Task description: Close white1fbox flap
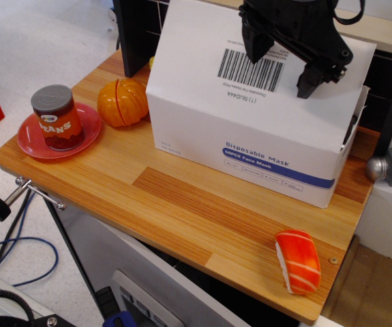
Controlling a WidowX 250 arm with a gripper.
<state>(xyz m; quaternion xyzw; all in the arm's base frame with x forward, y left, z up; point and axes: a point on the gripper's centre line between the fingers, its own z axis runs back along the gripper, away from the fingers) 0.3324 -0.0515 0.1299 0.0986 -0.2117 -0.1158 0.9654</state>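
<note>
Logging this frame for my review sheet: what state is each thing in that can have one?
flap: partly closed, still raised off the box top, barcode face up
white box: upright on the table, top partly open
gripper: open, fingers spread above the flap
beans can: upright on the red plate
pumpkin: upright beside the box
salmon sushi: lying flat near the table's front corner

Pretty bright, even light from overhead, soft shadows under the box and can, everything sharp, the white cardboard slightly washed out.

Matt white cardboard flap; varnished wooden table.
</note>
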